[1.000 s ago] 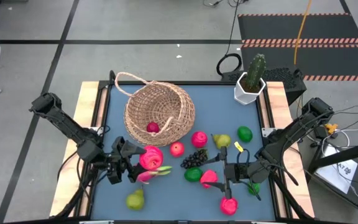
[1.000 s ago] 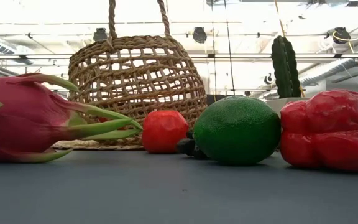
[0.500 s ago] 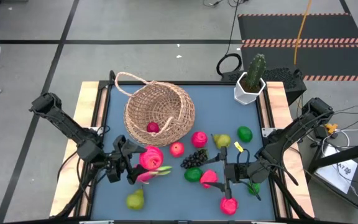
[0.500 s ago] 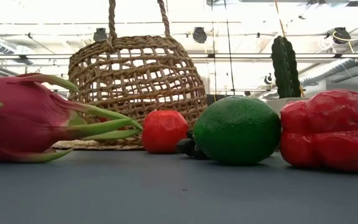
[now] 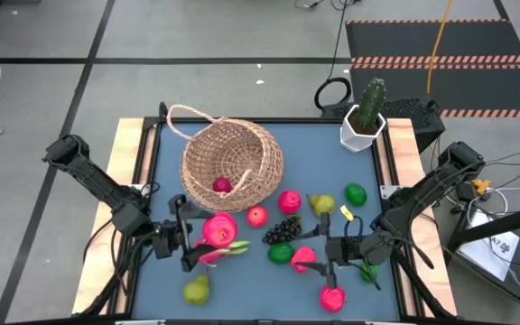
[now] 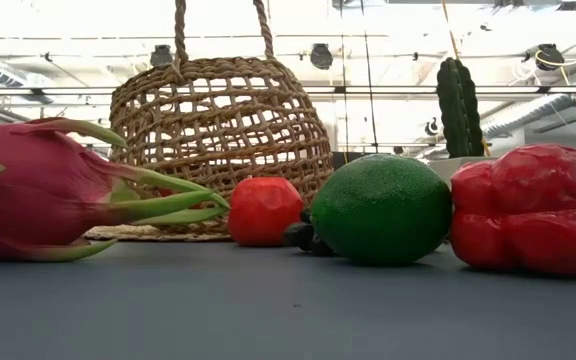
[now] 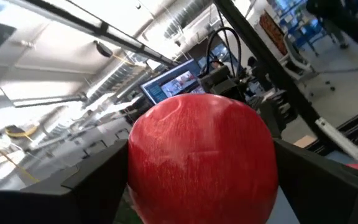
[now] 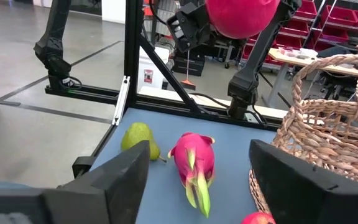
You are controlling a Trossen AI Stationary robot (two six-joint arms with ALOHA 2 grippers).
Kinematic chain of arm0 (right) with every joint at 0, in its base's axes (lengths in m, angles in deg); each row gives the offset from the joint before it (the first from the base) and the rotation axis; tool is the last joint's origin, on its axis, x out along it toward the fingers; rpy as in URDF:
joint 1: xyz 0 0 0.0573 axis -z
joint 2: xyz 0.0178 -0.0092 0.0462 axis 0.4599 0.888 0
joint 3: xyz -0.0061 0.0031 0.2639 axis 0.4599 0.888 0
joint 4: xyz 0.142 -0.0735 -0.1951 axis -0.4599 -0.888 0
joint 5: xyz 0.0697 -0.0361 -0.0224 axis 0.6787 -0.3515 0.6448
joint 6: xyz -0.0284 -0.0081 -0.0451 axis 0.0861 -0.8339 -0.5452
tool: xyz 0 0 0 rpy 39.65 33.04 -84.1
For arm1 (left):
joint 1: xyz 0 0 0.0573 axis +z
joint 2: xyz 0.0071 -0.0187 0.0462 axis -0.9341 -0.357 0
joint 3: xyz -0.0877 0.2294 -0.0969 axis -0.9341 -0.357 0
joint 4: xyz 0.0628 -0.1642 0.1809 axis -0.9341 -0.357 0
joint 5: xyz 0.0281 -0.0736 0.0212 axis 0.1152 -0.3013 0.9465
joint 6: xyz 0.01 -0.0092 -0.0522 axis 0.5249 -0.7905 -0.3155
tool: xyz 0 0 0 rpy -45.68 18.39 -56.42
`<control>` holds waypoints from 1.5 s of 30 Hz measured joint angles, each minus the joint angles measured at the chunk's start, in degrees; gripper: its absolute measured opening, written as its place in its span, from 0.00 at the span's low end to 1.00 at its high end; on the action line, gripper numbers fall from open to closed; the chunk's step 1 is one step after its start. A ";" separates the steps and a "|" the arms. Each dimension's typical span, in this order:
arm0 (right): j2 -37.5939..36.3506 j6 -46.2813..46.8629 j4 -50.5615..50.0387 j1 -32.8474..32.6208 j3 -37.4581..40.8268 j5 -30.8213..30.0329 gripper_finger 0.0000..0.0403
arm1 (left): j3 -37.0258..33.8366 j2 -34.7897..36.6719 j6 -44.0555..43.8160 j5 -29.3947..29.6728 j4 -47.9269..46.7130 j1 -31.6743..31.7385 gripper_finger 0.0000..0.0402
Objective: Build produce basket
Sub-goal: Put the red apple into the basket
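Observation:
The wicker basket [image 5: 231, 162] stands upright at the table's far middle, with one red fruit [image 5: 221, 186] inside. My left gripper [image 5: 197, 235] is shut on a round red fruit [image 5: 219, 227] above the pink dragon fruit [image 5: 217, 253], which lies on the table. A pear [image 5: 197, 289] lies near the front edge. Limes [image 5: 280, 254], grapes [image 5: 283, 230] and other red and pink fruits [image 5: 289, 202] are scattered right of centre. My right gripper [image 5: 325, 256] hangs open, nothing between its fingers, over a pink-red fruit [image 5: 303, 258]. My left gripper pinches the round red fruit by two opposite sides [image 7: 142, 180] between its two fingers [image 7: 98, 180]. The fingers come from the table's left, about level and tipped slightly up. The fruit [image 8: 241, 15] is lifted clear, well above the table and the dragon fruit [image 8: 194, 163].
A white pot with a cactus [image 5: 364, 122] stands at the far right corner. Another red fruit [image 5: 332, 296] lies near the front right. The basket's loop handle [image 5: 188, 113] points toward the far left. Bare blue table shows at the far left and front middle.
My left gripper has rolled about its own pointing line with the red fruit still held, staying in the same place above the dragon fruit.

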 joint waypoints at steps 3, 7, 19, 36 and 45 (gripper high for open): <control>0.00 -0.04 0.00 -0.01 0.00 0.00 0.57 | 0.00 0.00 -4.57 -0.01 0.00 -0.01 0.91; 0.00 -0.04 0.00 0.01 0.00 0.00 0.46 | 0.00 0.00 -10.52 -0.01 0.00 -0.01 0.91; 0.00 -1.47 -0.02 0.01 0.00 -0.02 0.17 | 0.00 0.00 -28.34 -0.01 0.00 0.00 0.91; 0.00 -1.81 -0.04 0.01 0.00 -0.02 0.01 | 0.00 0.00 -53.83 -0.01 0.00 0.01 0.91; 0.00 -1.81 -0.04 0.00 0.00 -0.02 0.00 | 0.00 0.00 -49.12 -0.01 0.00 0.01 0.91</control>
